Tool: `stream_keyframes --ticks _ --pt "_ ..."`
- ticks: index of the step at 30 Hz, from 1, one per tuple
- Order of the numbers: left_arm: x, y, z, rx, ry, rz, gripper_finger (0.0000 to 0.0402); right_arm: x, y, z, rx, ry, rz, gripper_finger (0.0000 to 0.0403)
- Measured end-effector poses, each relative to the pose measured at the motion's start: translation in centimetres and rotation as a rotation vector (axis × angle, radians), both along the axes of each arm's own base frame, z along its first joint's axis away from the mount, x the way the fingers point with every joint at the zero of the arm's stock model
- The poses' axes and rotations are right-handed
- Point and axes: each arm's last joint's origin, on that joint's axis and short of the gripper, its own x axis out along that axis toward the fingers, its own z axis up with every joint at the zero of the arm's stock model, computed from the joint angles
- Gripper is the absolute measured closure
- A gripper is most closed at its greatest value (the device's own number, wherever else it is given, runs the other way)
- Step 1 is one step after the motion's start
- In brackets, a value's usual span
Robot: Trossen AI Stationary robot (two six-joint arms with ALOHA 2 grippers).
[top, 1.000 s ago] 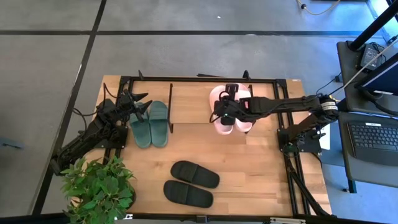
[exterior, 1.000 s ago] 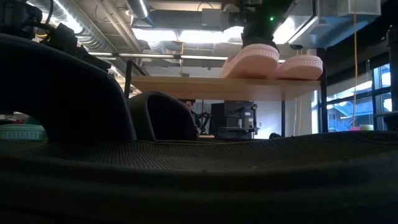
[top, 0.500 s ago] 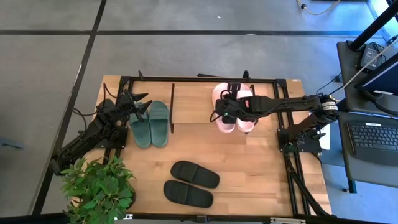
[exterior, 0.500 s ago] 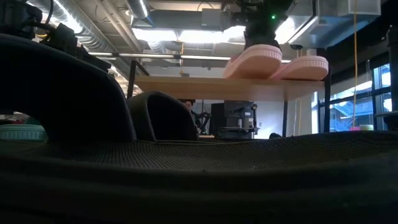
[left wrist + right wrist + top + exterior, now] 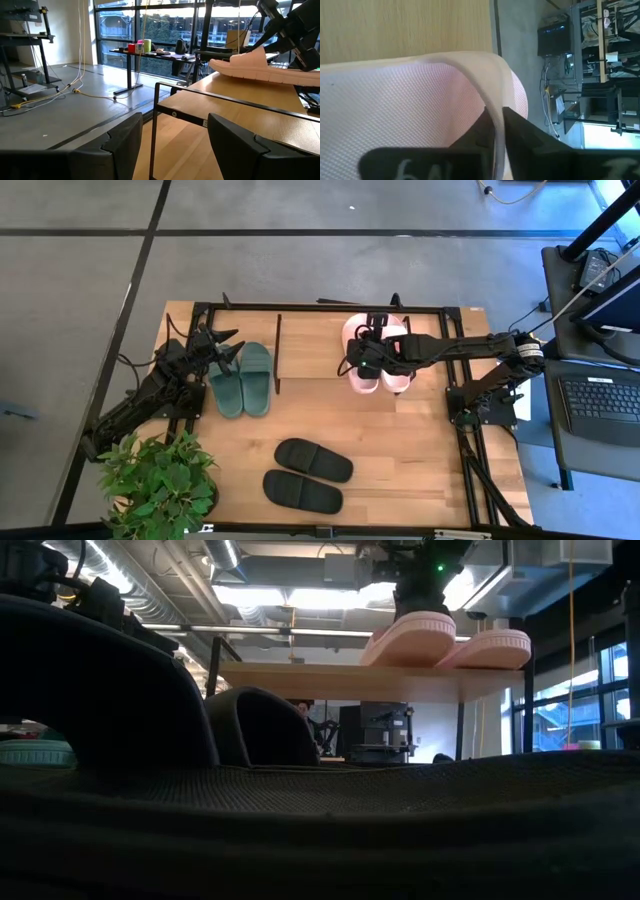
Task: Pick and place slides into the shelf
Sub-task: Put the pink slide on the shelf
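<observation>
I'm seeing my right claw (image 5: 364,361) pinching the strap of a pink slide (image 5: 361,352), its fingers (image 5: 520,131) clenched on either side of it, at the shelf (image 5: 278,352) on the bench (image 5: 400,450). My left claw (image 5: 225,352) is waiting released beside the green slides (image 5: 243,380).

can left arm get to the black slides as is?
Probably yes. The left hand is open and empty beside the dark green slide sandals, and these lie between it and the black slide sandals. Whether it reaches that far is uncertain.
</observation>
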Motion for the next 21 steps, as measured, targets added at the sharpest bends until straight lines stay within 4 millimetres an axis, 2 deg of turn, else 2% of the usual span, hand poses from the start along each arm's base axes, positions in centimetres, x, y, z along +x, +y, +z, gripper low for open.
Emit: stream_keyframes --ticks 6,21 --pt "0.0 0.0 0.0 0.0 0.0 0.0 0.0185 -0.02 0.0 -0.03 0.001 0.002 -0.001 0.0321" --pt "0.0 0.0 0.0 0.0 0.0 0.0 0.0185 0.01 -0.02 -0.01 -0.006 -0.002 -0.007 0.0313"
